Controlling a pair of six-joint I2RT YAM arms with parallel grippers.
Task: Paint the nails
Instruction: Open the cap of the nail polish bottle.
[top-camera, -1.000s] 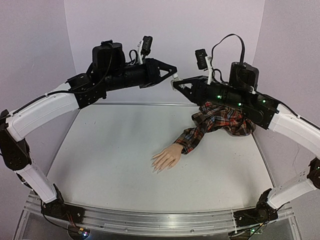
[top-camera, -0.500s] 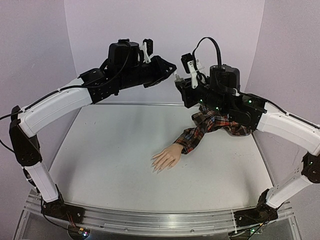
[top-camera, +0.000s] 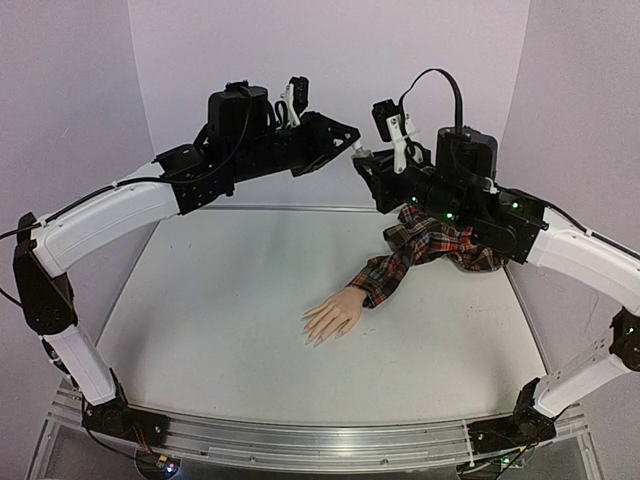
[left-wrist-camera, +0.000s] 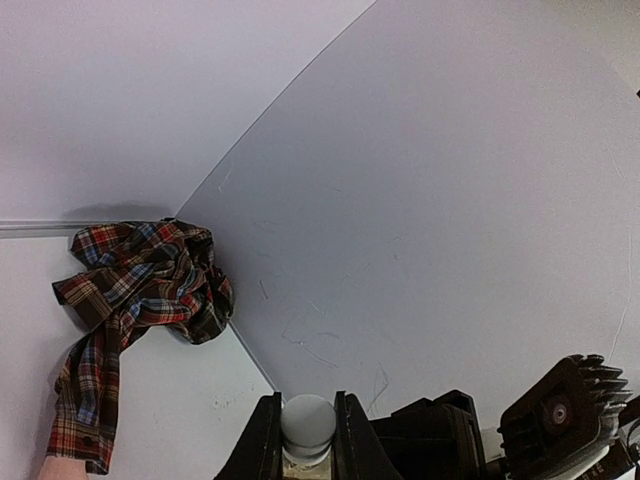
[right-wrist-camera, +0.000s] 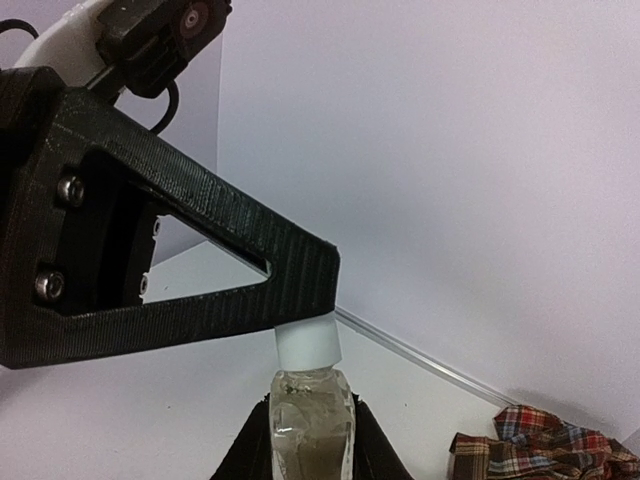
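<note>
Both pincers meet on one bottle in mid-air

The right pincer (right-wrist-camera: 312, 445) is closed on a small clear bottle (right-wrist-camera: 312, 415), and the left pincer (left-wrist-camera: 306, 435) is clamped on its white cap (right-wrist-camera: 308, 345), high over the far middle of the tabletop (top-camera: 220, 300). Well below, the mannequin hand (top-camera: 335, 315) lies mid-tabletop, its nails (top-camera: 312, 336) pointing near-left and its plaid sleeve (top-camera: 400, 262) trailing far-right.

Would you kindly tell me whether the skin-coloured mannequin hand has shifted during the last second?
No. The skin-coloured mannequin hand lies at the same spot relative to the table's rear edge.
</note>
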